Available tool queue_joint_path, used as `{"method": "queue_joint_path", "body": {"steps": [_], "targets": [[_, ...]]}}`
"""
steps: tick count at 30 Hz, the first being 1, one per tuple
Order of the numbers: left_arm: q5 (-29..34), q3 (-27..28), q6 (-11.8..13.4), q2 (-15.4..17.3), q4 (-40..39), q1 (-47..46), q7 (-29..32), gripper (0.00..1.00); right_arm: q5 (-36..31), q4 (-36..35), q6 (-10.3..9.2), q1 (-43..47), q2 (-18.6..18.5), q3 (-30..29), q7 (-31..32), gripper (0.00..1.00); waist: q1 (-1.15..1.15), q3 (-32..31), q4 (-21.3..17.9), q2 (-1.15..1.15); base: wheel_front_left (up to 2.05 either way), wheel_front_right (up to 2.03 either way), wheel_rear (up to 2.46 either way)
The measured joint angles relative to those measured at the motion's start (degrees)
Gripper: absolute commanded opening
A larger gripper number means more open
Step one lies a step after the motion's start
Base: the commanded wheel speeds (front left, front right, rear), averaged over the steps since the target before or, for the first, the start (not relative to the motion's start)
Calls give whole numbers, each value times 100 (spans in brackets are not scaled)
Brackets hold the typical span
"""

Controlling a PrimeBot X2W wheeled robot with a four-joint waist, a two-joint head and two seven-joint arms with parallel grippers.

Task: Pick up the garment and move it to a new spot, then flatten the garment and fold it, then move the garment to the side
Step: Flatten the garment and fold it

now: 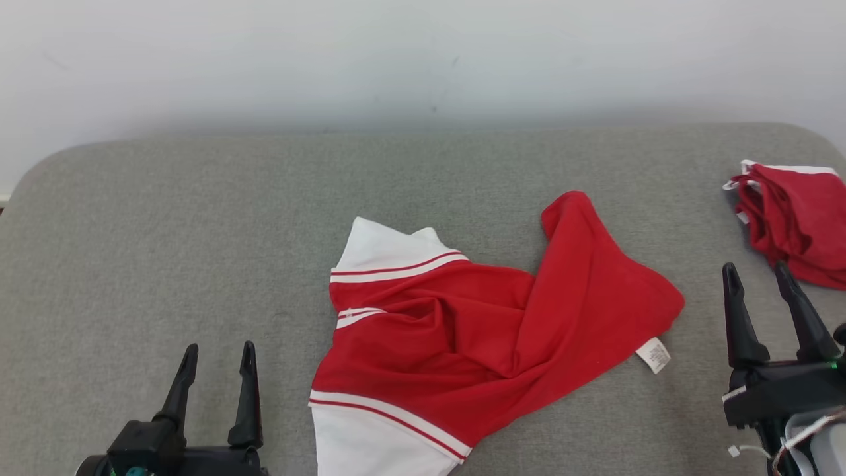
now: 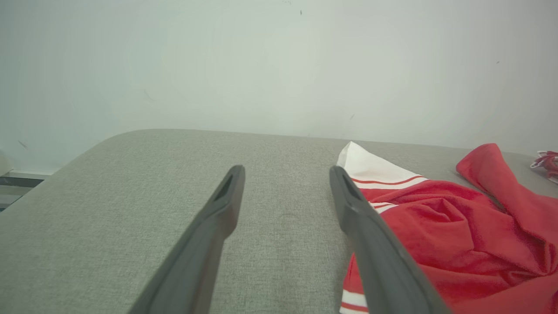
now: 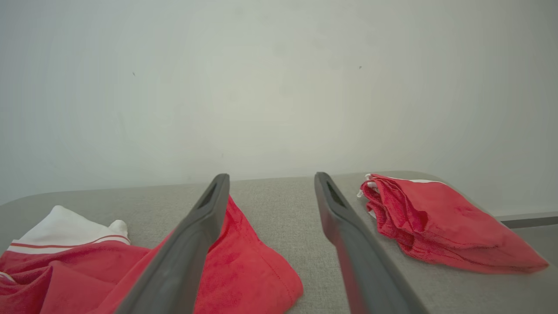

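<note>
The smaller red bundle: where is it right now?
In the head view the smaller red bundle lies at the far right of the grey padded surface, just beyond the right gripper, apart from the red-and-white garment in the middle.

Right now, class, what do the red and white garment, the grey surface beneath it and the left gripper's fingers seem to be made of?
Red and white garment: soft matte knit, judging by its loose folds. Grey surface: matte woven cloth, weave visible. Left gripper fingers: smooth dark plastic, perhaps coated metal; rigid, faint sheen.
</note>
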Motion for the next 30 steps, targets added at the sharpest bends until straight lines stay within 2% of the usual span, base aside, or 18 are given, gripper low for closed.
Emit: {"method": "queue_joint_path", "body": {"steps": [9, 15, 30], "targets": [[47, 104, -47, -7, -52, 159, 0, 100, -233, -966, 0, 1060, 367, -446, -1, 100, -1, -309, -270, 0, 0, 0, 0], [108, 162, -42, -13, -168, 386, 0, 100, -433, -1349, 0, 1595, 579, -605, -2, 100, 0, -442, -362, 0, 0, 0, 0], [266, 282, -40, 9, -533, 623, 0, 100, -545, -1506, 0, 1788, 654, -476, 3, 100, 0, -521, -313, 0, 0, 0, 0]]}}
